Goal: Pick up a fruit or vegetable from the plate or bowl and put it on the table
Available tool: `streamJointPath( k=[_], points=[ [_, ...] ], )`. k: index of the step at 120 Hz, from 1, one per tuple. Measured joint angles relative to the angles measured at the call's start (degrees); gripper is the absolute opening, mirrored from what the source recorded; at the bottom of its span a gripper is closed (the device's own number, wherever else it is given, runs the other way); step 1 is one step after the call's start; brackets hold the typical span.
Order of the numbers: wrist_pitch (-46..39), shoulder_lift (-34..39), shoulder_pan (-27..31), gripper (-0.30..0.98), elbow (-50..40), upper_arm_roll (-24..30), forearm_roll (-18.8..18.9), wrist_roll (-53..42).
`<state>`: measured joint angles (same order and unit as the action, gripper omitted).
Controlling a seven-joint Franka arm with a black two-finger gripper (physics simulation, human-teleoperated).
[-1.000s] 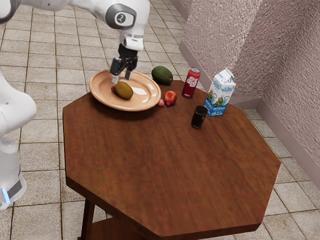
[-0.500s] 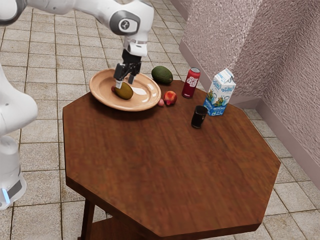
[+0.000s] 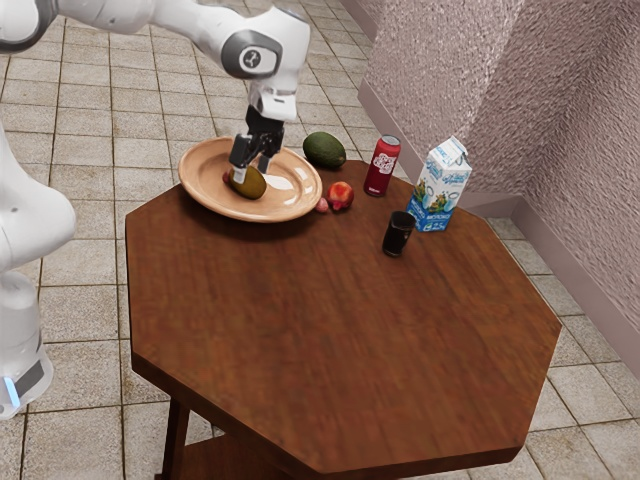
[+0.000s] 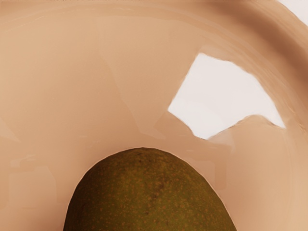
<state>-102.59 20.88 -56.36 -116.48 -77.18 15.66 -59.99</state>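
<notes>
Exterior view | pincer point(image 3: 252, 171) apart at brown fruit point(image 3: 249, 185) on plate point(image 3: 205, 180) | get low, hug its fat middle, squeeze both sides, lift straight up

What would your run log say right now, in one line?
gripper: open, down at brown-green fruit | fruit: on plate | lift: not yet | move to table: not yet

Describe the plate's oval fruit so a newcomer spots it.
Find the dark wooden table, then the wide tan plate on it. The oval fruit lies in the plate, olive-brown; the avocado is greener and lies outside.
</notes>
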Motion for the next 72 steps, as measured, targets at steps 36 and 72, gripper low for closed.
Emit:
streamJointPath(
  k=[36, 72],
  points=[
    [-0.6, -0.3, -0.1, 0.67, -0.6, -0.1, 0.0, 0.5],
    [-0.8, -0.6, -0.8, 0.65, -1.0, -1.1, 0.0, 0.9]
  ],
)
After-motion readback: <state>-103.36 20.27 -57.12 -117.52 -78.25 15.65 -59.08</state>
